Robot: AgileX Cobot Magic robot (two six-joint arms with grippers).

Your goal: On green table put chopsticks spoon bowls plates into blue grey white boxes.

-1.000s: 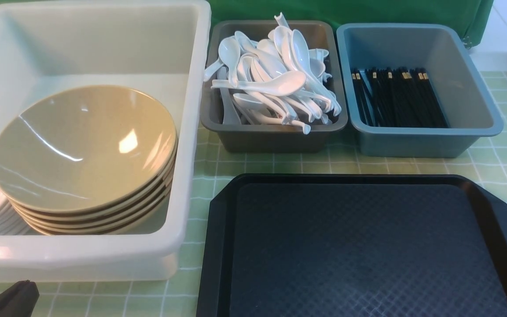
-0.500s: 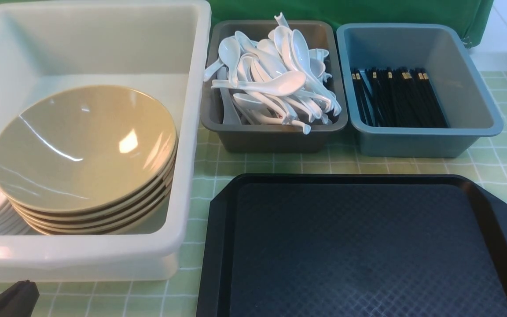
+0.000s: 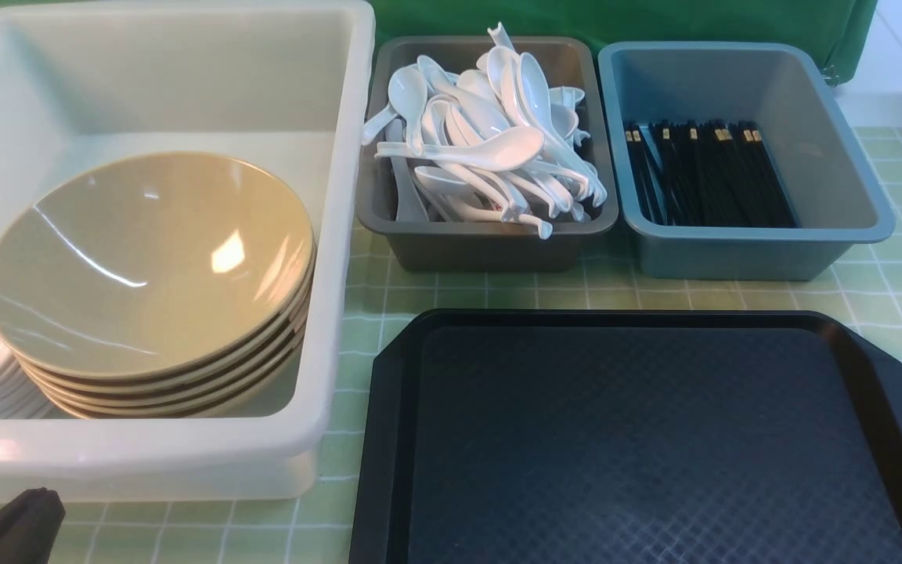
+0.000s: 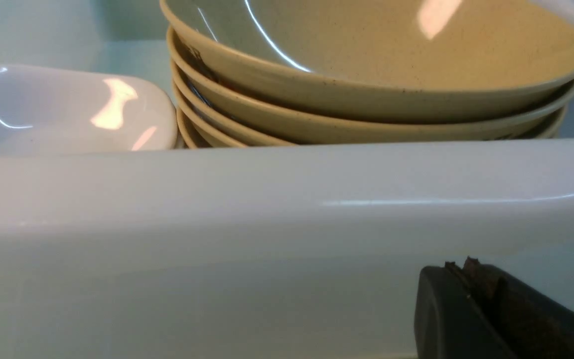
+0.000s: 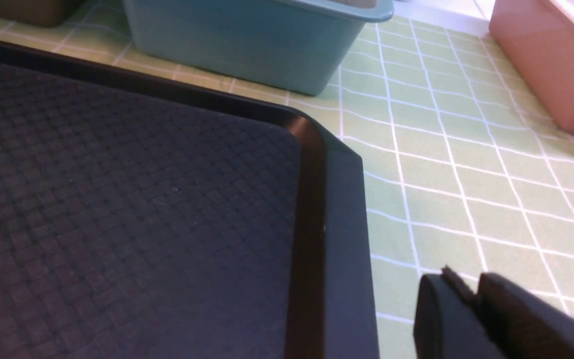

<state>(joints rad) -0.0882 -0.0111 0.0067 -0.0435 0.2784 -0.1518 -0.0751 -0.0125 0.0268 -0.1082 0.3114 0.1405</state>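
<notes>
My left gripper (image 3: 16,521), jaws together and empty, sits low at the near wall of the white box (image 3: 185,458). The bowls (image 3: 149,266) lie at my twelve o'clock, just past that wall, plates (image 4: 68,107) at eleven. My right gripper (image 5: 471,304) is slightly open and empty beside the black tray (image 5: 117,189); the blue-grey box (image 5: 247,45) with chopsticks (image 3: 705,172) lies toward eleven.

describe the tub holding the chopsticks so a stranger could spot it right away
Start at the black tray on the green table; two small tubs stand side by side behind it. The blue-grey tub is the right-hand one, with black chopsticks lying flat inside, whereas the dark grey tub is heaped with white spoons.
</notes>
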